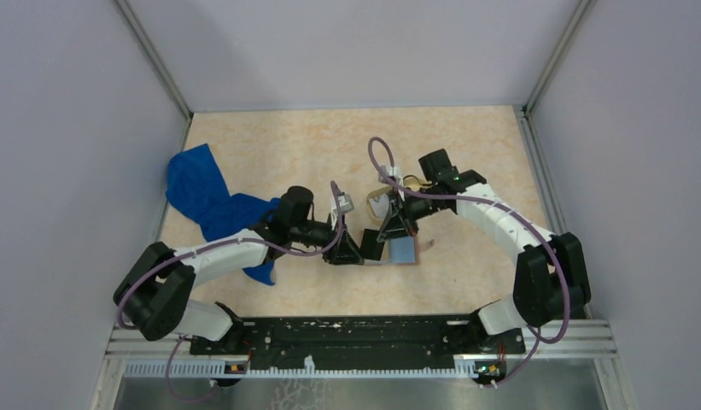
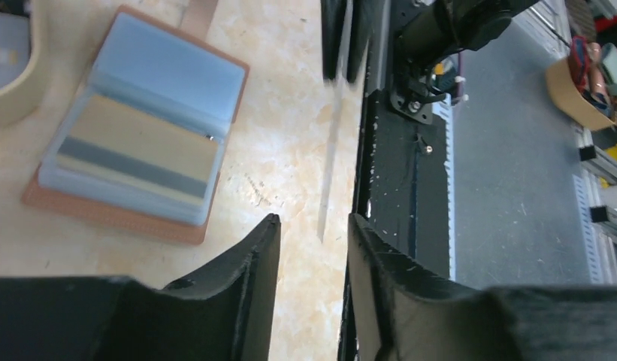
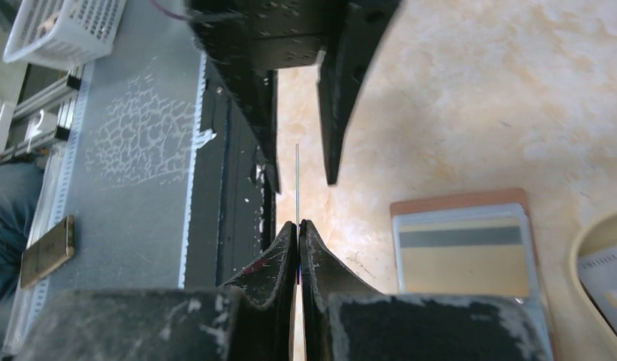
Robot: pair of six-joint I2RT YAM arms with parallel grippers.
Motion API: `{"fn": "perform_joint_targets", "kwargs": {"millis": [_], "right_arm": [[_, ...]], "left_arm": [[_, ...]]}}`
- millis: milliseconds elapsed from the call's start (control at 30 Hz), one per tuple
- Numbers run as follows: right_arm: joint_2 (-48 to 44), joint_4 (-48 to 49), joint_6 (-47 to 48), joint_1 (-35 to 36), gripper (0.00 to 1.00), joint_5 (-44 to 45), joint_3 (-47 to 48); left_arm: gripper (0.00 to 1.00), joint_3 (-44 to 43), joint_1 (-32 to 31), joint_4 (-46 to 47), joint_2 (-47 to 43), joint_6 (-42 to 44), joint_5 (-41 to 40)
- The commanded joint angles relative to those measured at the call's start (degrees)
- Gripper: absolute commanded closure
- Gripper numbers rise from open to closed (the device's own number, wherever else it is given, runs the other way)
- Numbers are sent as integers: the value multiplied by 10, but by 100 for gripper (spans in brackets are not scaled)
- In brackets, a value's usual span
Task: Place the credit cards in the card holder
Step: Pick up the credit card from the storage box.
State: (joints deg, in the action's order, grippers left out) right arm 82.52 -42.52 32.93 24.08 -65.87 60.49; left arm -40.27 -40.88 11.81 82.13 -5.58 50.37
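Pinching credit card (image 3: 297,180) edge-on in closed right hand (image 3: 298,226), above table (image 3: 455,90); possibly black one. Flanking far end with open left hand (image 2: 313,219), untouching. Thin, stiff, slick, light: take by flat faces near short edge. Card holder (image 3: 463,252) open at card's 3 o'clock.

I read the table (image 1: 466,154) as peach-beige with faint marbled mottling. The cloth (image 1: 201,192) is deep blue. The card holder (image 2: 140,120) has a salmon-brown cover and grey-blue translucent sleeves, and the striped card (image 2: 132,154) inside is tan-gold with one dark grey band. My left gripper (image 2: 313,219) and right gripper (image 3: 298,226) are matte black, scuffed pale at the edges. The black card (image 1: 372,245) looks solid black from above. The tray (image 3: 591,256) is cream-tan, the cables (image 1: 381,154) purple
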Motion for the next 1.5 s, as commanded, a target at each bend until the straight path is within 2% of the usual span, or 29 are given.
{"fn": "perform_joint_targets", "kwargs": {"millis": [0,133,200,300,333,367,433,533,633,700,867,1000,1167,1467], "right_arm": [[-27,36,-51,-59,100,-22,-3],[-36,7,-32,-90,100,-2,-46],[-52,58,-83,-116,100,9,-83],[-52,111,-138,-158,100,11,-111],[-39,99,-130,-165,100,10,-108],[-23,82,-118,-169,100,10,-100],[8,46,-96,-178,100,11,-85],[35,41,-102,-201,100,14,-87],[44,79,-141,-212,100,23,-105],[43,110,-172,-215,100,31,-118],[58,161,-245,-215,100,59,-140],[89,161,-255,-215,100,50,-138],[104,178,-271,-215,100,50,-143],[136,184,-282,-215,100,61,-141]], "left_arm": [[52,82,0,115,-68,-82,-94],[42,184,0,231,-117,-166,-194],[35,221,1,280,-132,-211,-254],[15,273,1,368,-140,-250,-304],[3,288,1,393,-139,-267,-325],[1,300,1,415,-135,-286,-344],[1,310,1,441,-117,-313,-368],[2,290,0,435,-77,-329,-341],[15,264,-1,448,-18,-362,-320],[19,248,-9,447,13,-369,-331],[20,187,-68,320,25,-333,-447],[22,131,-104,233,45,-317,-522],[27,99,-117,175,69,-335,-563],[34,34,-135,91,111,-330,-591]]}}
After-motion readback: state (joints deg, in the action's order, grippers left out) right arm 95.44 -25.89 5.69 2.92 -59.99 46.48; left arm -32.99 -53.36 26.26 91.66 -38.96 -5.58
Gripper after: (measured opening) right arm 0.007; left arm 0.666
